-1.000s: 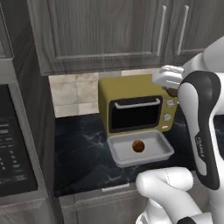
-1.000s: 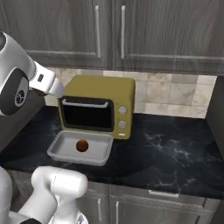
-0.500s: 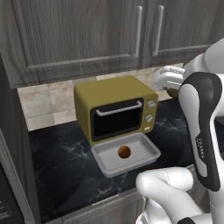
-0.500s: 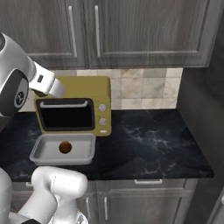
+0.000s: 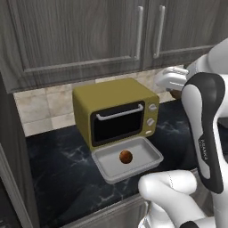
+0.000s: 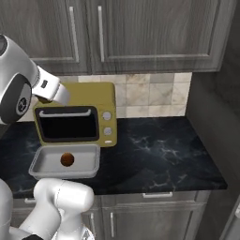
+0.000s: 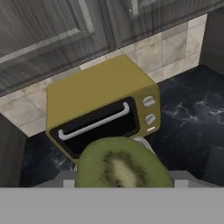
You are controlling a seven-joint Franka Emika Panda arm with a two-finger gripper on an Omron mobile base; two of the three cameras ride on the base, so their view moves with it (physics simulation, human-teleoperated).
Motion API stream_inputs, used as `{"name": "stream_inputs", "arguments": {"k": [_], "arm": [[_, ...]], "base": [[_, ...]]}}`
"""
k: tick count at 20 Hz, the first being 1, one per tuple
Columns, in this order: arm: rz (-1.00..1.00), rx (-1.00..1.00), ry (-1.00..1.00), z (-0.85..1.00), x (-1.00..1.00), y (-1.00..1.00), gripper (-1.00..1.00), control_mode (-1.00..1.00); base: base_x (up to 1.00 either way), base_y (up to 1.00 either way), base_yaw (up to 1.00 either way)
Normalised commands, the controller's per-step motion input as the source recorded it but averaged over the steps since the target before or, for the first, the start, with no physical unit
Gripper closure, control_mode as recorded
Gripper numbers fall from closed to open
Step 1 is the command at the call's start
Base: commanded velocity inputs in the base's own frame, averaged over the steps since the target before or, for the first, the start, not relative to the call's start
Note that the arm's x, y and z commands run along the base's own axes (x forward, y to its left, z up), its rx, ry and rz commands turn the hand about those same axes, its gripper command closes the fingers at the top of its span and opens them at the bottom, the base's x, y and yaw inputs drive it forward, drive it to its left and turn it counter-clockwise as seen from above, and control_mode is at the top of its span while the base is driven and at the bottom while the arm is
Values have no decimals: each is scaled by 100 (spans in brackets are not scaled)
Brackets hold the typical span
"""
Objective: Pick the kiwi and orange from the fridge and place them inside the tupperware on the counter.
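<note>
Kiwi (image 7: 123,164) held in front of tupperware (image 5: 149,149); no readable labels

A rendered domestic kitchen. A black marbled stone counter (image 6: 154,150) runs over dark grey wood-grain base cabinets (image 6: 154,211) with silver handles; matching wall cabinets (image 6: 140,33) hang above a beige tiled backsplash (image 6: 150,93). A yellow-olive toaster oven (image 5: 116,111) stands on the counter against the backsplash.
</note>
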Motion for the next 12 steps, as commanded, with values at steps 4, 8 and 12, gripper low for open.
{"name": "stream_inputs", "arguments": {"k": [4, 8, 12], "arm": [[12, -25, 21, -28, 0, 14, 100, -100], [23, -45, 49, -80, -5, 32, 100, -100], [18, -23, 65, -91, -13, 21, 100, -100]], "base": [[0, 8, 8], [0, 0, 0], [0, 0, 0]]}}
